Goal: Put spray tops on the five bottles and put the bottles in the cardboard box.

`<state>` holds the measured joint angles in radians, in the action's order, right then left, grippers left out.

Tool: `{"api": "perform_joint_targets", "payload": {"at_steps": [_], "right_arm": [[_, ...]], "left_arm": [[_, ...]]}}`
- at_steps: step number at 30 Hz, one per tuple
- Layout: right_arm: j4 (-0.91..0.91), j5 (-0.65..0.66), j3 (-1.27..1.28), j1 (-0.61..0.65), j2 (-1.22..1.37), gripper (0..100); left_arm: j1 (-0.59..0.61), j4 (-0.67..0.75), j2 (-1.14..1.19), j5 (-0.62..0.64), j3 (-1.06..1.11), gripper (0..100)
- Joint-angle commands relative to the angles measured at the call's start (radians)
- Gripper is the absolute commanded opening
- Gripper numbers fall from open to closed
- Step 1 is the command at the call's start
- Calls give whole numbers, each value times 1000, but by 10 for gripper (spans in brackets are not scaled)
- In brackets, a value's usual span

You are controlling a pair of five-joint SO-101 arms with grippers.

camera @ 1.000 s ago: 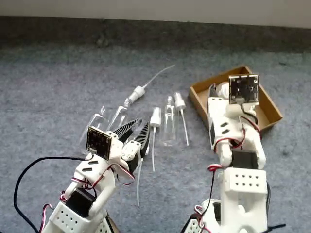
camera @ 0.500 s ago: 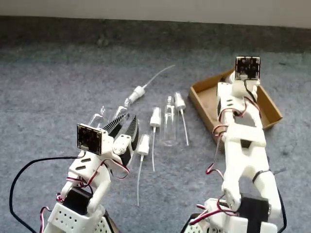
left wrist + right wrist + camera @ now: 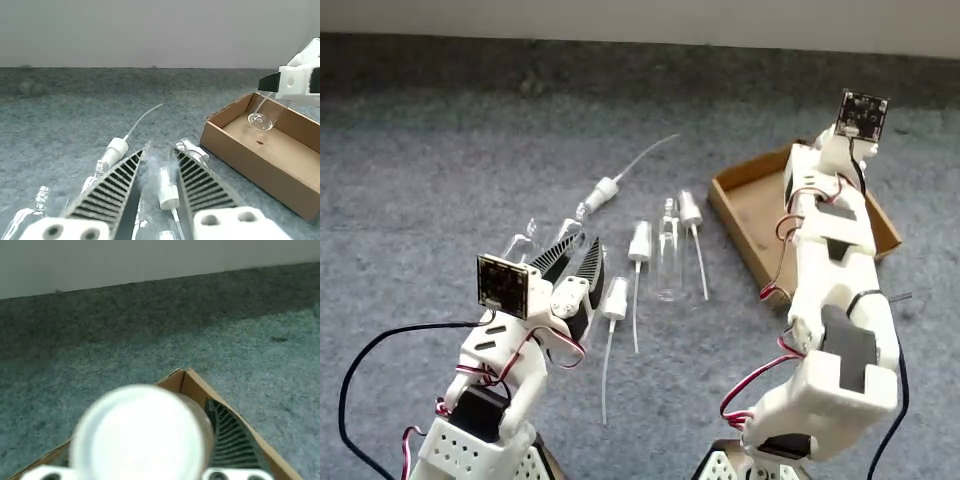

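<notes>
The right tool point(image 3: 276, 86) pinches a clear bottle point(image 3: 261, 118), which hangs just beneath it over the cardboard box point(image 3: 240, 150). The left tool point(image 3: 157, 182) is nearly shut, a loose spray top point(image 3: 168, 194) near its tips.

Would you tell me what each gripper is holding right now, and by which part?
Right gripper holds a bottle by its upper end, over the box. Left gripper is nearly shut, holding nothing.
</notes>
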<state>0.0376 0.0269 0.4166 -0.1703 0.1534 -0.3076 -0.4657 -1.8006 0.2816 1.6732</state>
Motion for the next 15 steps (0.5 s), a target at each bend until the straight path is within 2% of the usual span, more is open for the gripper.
{"api": "perform_joint_targets", "payload": {"at_steps": [1, 15], "right_arm": [[-31, -12, -110, -12, 22, 112], [-30, -14, -205, -13, 177, 115]], "left_arm": [[12, 18, -15, -12, 21, 53], [7, 17, -15, -12, 21, 53]]}}
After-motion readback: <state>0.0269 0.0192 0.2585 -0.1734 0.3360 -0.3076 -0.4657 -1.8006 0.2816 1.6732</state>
